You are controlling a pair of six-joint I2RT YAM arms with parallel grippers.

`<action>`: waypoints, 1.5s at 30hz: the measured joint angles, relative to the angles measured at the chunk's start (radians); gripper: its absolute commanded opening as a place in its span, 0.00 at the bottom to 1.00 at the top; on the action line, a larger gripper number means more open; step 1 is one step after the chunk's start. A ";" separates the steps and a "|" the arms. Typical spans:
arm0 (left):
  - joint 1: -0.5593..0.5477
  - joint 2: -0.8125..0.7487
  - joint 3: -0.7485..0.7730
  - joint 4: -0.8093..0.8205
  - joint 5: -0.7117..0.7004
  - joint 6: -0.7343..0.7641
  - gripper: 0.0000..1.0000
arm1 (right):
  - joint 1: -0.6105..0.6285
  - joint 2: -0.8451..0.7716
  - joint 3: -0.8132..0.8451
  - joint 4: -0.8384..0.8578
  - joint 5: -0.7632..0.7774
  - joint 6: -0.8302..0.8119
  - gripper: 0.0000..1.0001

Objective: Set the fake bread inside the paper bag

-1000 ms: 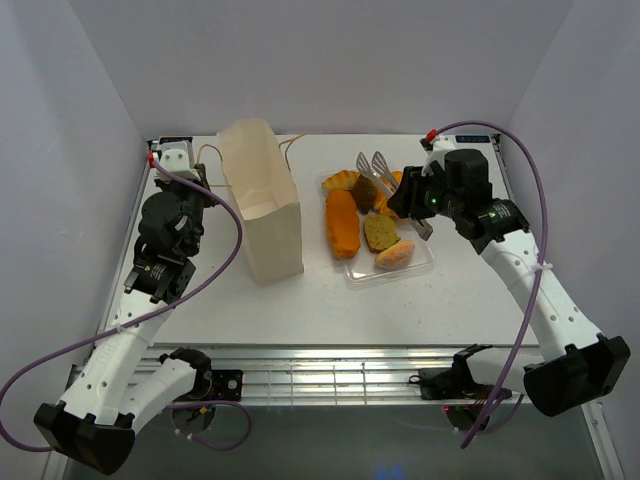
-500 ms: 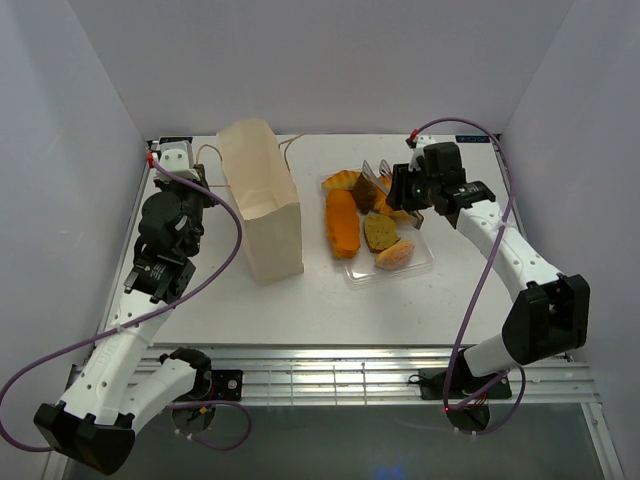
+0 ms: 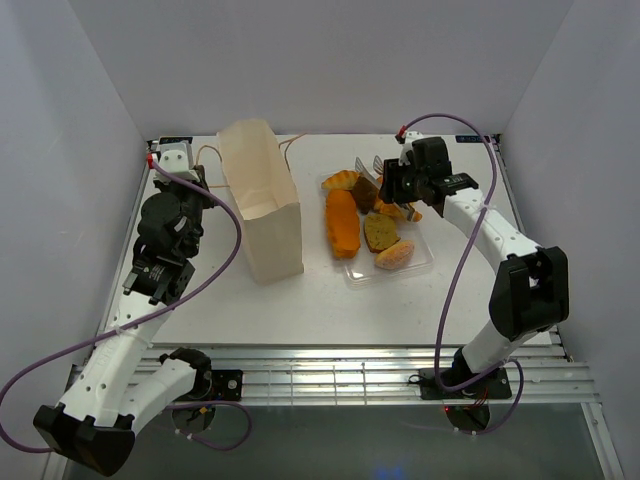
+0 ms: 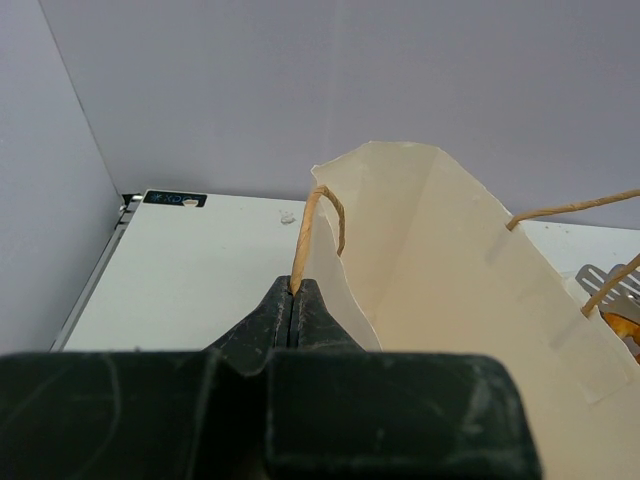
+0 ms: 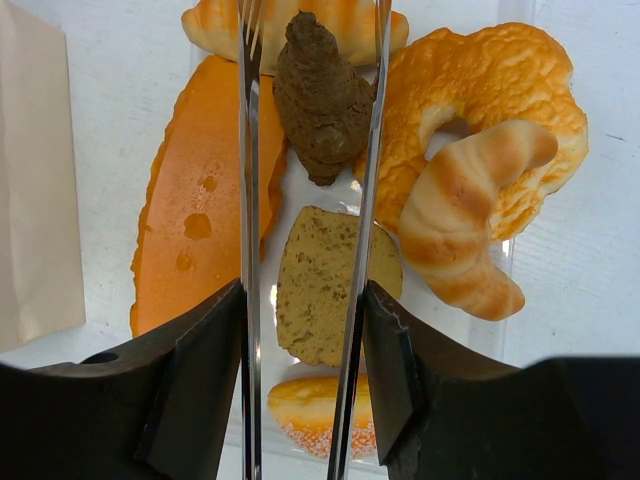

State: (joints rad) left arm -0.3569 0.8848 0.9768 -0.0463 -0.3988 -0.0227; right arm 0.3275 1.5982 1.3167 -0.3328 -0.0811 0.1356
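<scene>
R gripper (image 5: 300, 385) is clamping metal tongs (image 5: 247, 200), fingers (image 5: 205, 380) pressing on the outside of both arms. The tong arms are standing apart w/ a gap between them. The brown piece (image 5: 320, 95) is sitting in that gap, out toward the tong tips. It's close against the arm on the pic's right, but can't tell if metal is touching it.

All the bread is lying in the clear tray (image 3: 425, 262), w/ the brown piece toward the tray's far end. A tan slice (image 5: 320, 285) is lying just nearer the gripper, also between the arms. The orange loaf (image 5: 195, 230) is lying along the tray's left side, outside the left tong arm. A ring bun (image 5: 500, 70) and a croissant (image 5: 470, 225) overlapping it are filling the tray's right side. A pinkish bun (image 5: 310, 405) is sitting at the tray's near end, and another golden pastry (image 5: 215, 25) at its far end.

L gripper (image 4: 292, 318) is pinched closed on the string handle (image 4: 310, 215) of the bag (image 4: 450, 280). The bag is standing upright left of the tray, mouth gaping open, apart from it on the table (image 3: 330, 300).
</scene>
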 measured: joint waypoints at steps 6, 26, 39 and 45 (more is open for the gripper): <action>0.000 0.000 0.000 -0.006 0.004 0.000 0.00 | 0.000 0.057 0.024 -0.001 -0.001 -0.013 0.54; 0.000 -0.011 0.000 -0.006 0.006 0.000 0.00 | 0.000 0.032 0.086 -0.081 -0.012 -0.031 0.08; 0.000 -0.011 0.000 -0.005 0.006 -0.003 0.00 | 0.018 -0.260 0.356 -0.272 -0.064 -0.031 0.08; 0.000 -0.011 0.000 -0.004 0.005 -0.003 0.00 | 0.101 -0.253 0.618 -0.309 -0.129 -0.028 0.08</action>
State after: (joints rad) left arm -0.3569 0.8734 0.9768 -0.0505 -0.3935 -0.0261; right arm 0.4290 1.3457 1.9343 -0.6418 -0.2104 0.1078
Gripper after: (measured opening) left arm 0.025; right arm 0.283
